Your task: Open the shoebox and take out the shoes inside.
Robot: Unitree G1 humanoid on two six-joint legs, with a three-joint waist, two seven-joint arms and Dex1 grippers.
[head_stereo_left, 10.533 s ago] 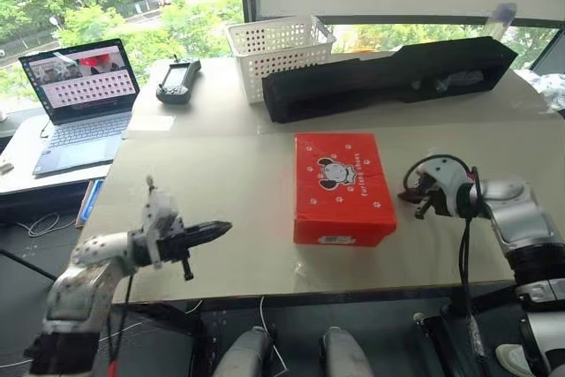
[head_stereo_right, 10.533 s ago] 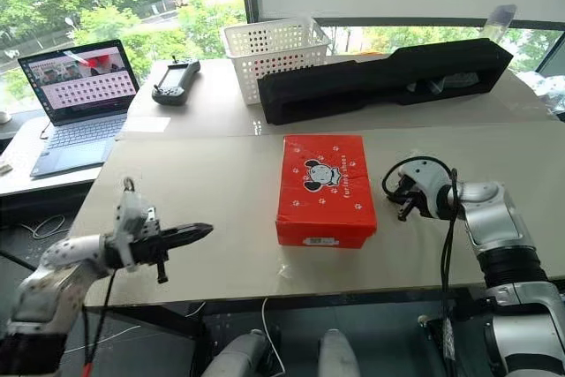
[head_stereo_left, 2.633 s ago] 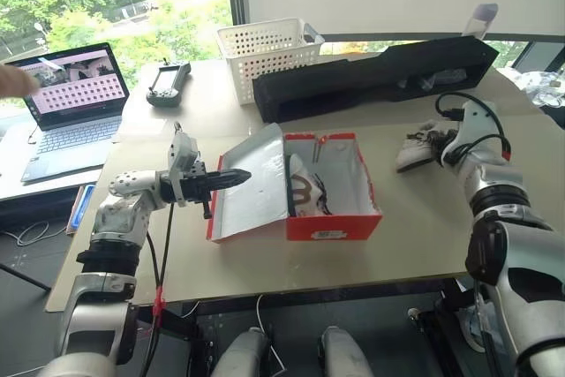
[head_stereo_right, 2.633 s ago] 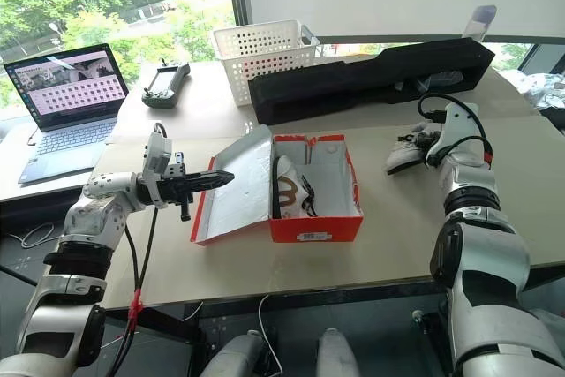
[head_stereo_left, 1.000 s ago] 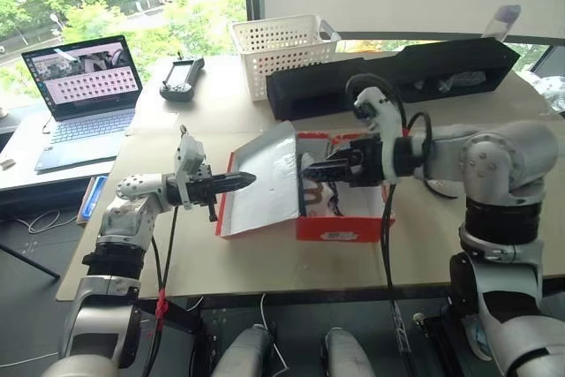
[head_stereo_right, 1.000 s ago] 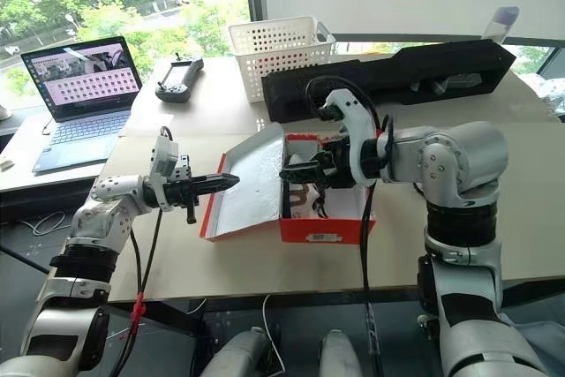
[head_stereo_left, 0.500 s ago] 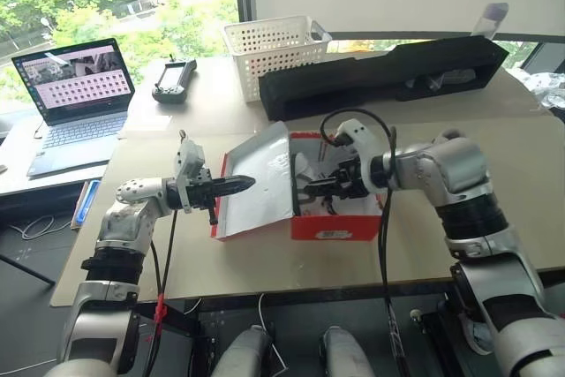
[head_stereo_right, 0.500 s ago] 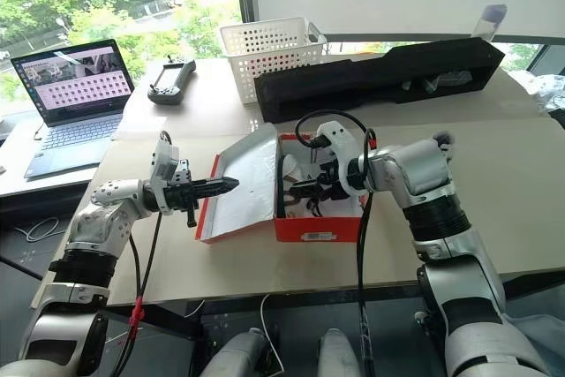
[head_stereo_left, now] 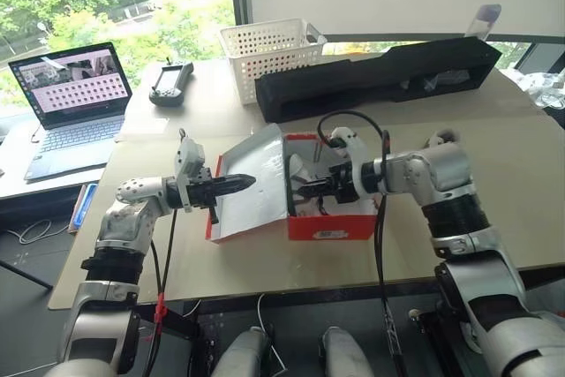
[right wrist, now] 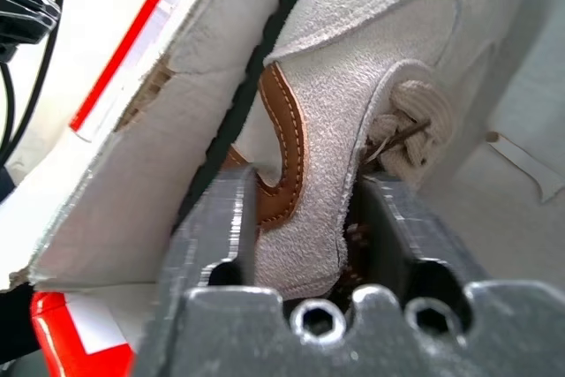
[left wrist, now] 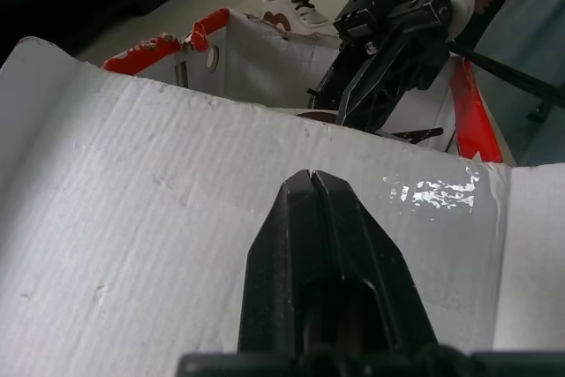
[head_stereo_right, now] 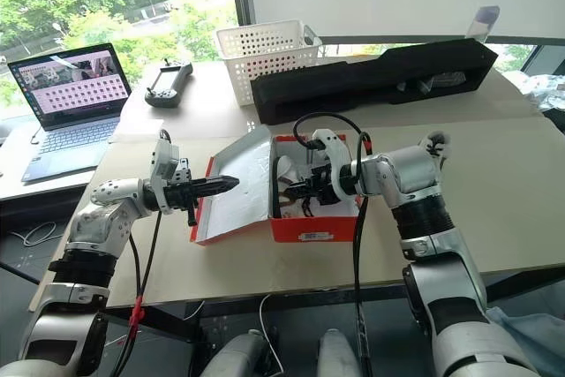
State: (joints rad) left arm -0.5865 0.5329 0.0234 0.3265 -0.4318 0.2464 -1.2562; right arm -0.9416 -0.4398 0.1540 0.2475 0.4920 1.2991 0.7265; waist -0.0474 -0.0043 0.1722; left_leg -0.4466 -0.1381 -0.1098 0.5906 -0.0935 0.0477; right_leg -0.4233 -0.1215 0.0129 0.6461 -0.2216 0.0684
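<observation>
Arms: silver-grey metallic segments with ribbed black joint collars. Wrist housings: white. Each end effector has 2 black tapered fingers. Black cables loop beside both forearms.

Left gripper [head_stereo_left: 248, 182] is stretched out level, pointing right, fingers [left wrist: 320, 218] pinched fully together with nothing between them. Right gripper [right wrist: 305, 209] angles down and leftward, elbow bent, fingers clamped either side of a shoe [right wrist: 353, 130].

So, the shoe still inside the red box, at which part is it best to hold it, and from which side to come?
Grip the shoe across its side wall, near the laces, coming from above through the shoebox opening. It lies on its side against the lid-side wall, and the right gripper fingers already straddle it there.
</observation>
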